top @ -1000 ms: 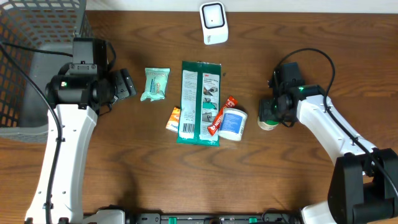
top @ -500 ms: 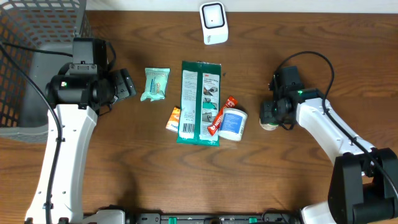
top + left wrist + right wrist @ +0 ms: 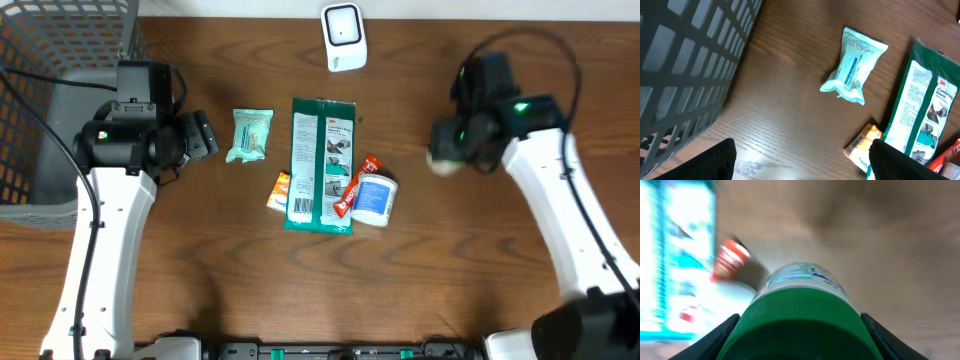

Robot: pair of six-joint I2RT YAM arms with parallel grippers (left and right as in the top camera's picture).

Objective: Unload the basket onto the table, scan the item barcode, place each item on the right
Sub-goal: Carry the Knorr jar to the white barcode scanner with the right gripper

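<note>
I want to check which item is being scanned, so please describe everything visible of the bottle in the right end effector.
The bottle has a wide green cap, probably plastic, above a white label with small blue print, too blurred to read. The right end effector grips it at the cap, one finger on each side. It seems lifted off the table; the overhead view shows it only as a pale blur. No barcode can be seen.
</note>
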